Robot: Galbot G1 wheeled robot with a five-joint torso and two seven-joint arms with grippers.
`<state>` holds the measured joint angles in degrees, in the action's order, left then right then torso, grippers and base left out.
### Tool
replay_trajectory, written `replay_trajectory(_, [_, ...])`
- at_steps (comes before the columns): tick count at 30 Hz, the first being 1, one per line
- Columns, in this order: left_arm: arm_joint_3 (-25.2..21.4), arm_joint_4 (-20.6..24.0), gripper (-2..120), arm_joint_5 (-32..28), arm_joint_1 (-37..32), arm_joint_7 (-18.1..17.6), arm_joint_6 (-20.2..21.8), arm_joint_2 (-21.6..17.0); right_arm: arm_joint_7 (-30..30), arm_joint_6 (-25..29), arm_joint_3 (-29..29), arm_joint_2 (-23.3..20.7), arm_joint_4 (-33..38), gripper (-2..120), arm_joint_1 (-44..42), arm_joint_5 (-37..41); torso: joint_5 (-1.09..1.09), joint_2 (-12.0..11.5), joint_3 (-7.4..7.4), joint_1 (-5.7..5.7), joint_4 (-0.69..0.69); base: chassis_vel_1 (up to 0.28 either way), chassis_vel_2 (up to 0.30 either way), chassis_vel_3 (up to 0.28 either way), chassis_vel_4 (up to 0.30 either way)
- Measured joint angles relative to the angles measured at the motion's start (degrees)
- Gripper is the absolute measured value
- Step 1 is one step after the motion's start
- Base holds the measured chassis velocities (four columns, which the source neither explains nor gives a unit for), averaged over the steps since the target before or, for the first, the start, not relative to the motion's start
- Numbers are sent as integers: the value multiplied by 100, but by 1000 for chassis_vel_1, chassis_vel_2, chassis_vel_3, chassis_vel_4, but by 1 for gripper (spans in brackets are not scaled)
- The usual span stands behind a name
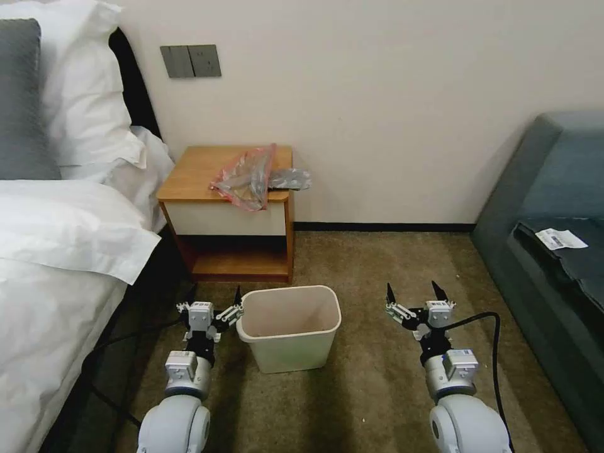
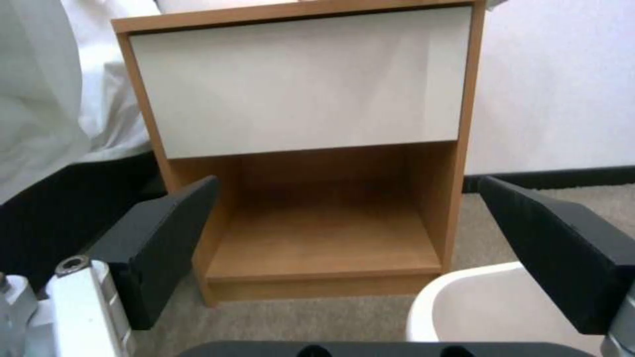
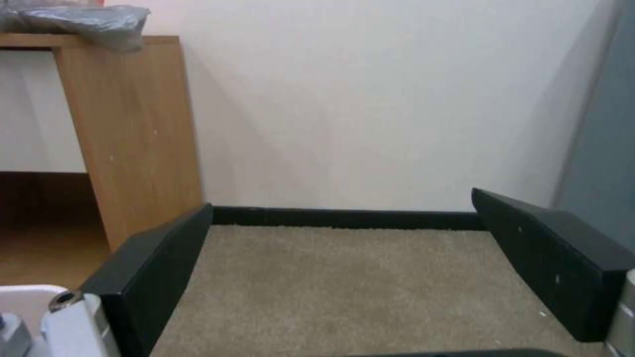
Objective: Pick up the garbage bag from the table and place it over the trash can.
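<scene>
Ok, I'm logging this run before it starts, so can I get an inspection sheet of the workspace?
Surface: table, wooden top, bare apart from the bag.
Job's things: garbage bag crumpled on the table's right front, overhanging the edge; trash can upright on the carpet, unlined.
Clutter: nothing seen.
Hands: left hand open beside the can's left rim; right hand open over carpet to the can's right.
Cables: black cable looping from the right arm; dark cables by the bed.
Surroundings: bed left, sofa right, wall behind.
</scene>
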<state>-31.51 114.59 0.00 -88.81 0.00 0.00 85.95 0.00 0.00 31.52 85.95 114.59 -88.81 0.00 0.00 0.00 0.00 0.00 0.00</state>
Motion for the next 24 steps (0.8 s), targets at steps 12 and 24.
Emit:
replay_trajectory(12, [0, 0, 98, 0, 0, 0, 0, 0, 0, 0, 0, 0, 0, 100, 0, 0, 0, 0, 0, 0, 0, 0, 0, 0, 0])
replay_trajectory(24, [0, 0, 98, 0, 0, 0, 0, 0, 0, 10, 0, -8, -2, 100, 1, 1, 0, 0, 0, 0, 0, 0, 0, 0, 0])
